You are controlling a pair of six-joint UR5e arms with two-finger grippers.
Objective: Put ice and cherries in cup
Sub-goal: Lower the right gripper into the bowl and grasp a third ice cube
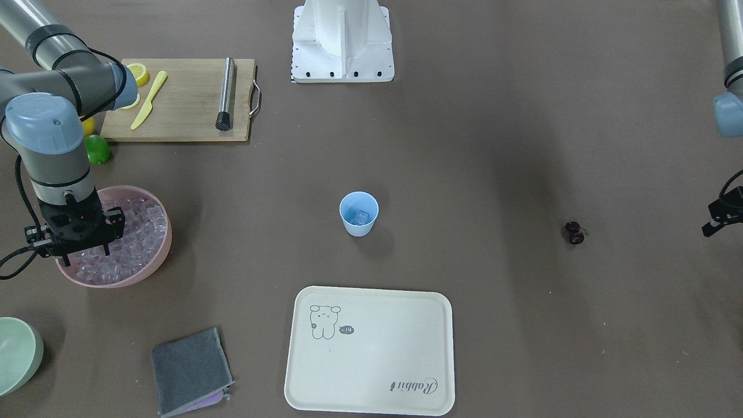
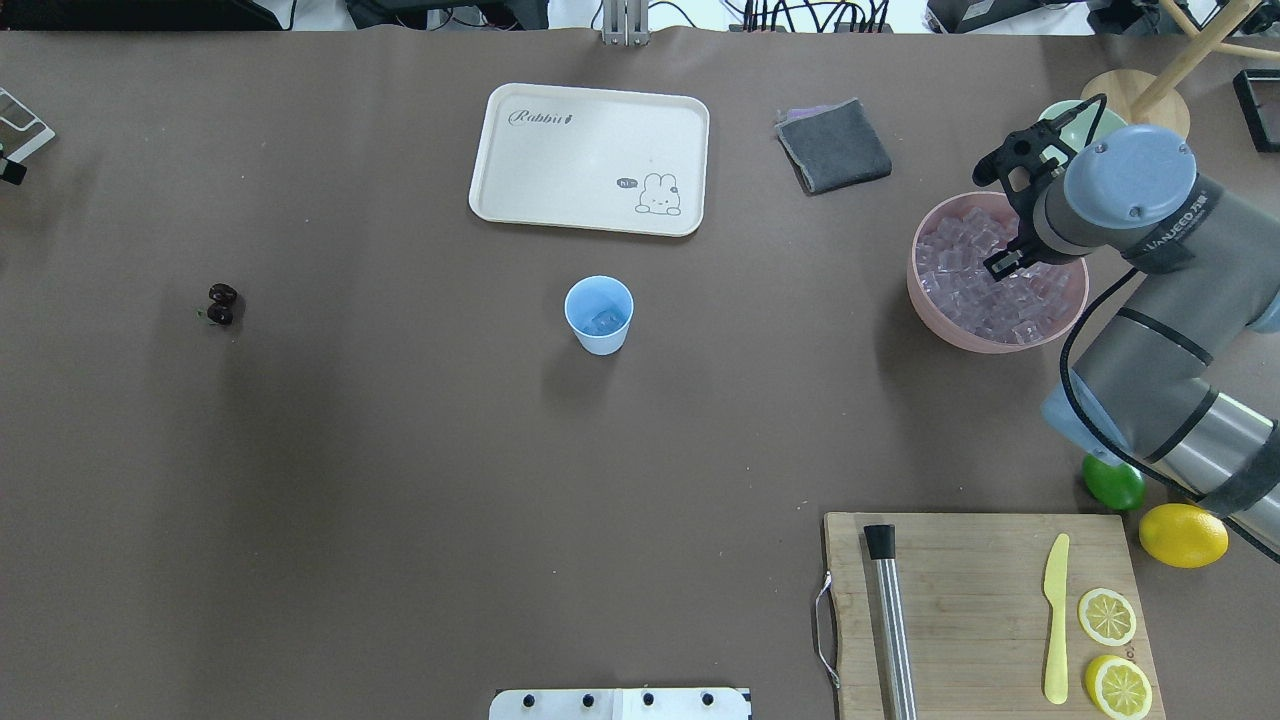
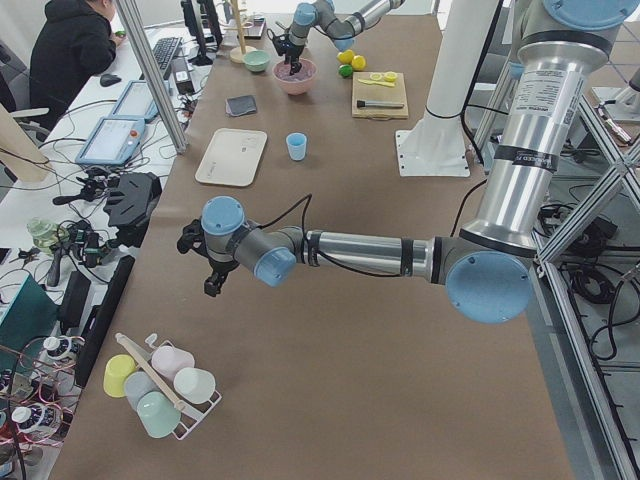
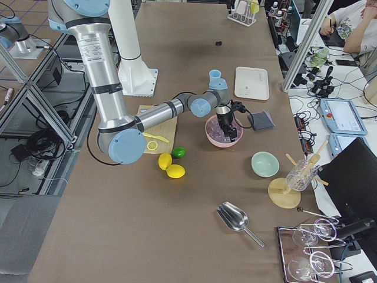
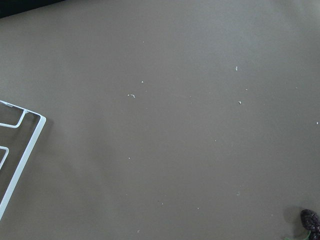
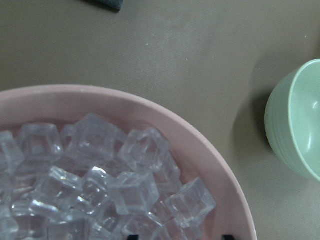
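The light-blue cup [image 1: 359,213] stands upright mid-table with ice [image 1: 361,217] in its bottom; it also shows in the overhead view [image 2: 599,315]. The pink bowl [image 1: 160,254] holds several more clear ice cubes [image 6: 100,185]. My right gripper [image 1: 87,254] hangs over that bowl, jaws apart, with nothing between them. The dark cherries [image 1: 574,232] lie alone on the table, also in the overhead view [image 2: 221,304] and at the corner of the left wrist view [image 5: 310,219]. My left gripper [image 1: 718,223] hovers beside them at the frame edge; I cannot tell whether it is open or closed.
A cream tray [image 1: 371,348] and a grey cloth [image 1: 191,371] lie on the cup's far side from the robot. A pale green bowl [image 1: 17,354] sits beside the pink bowl. A cutting board [image 1: 186,104] carries a knife, a metal muddler and lemon slices; a lime [image 1: 97,150] lies beside it.
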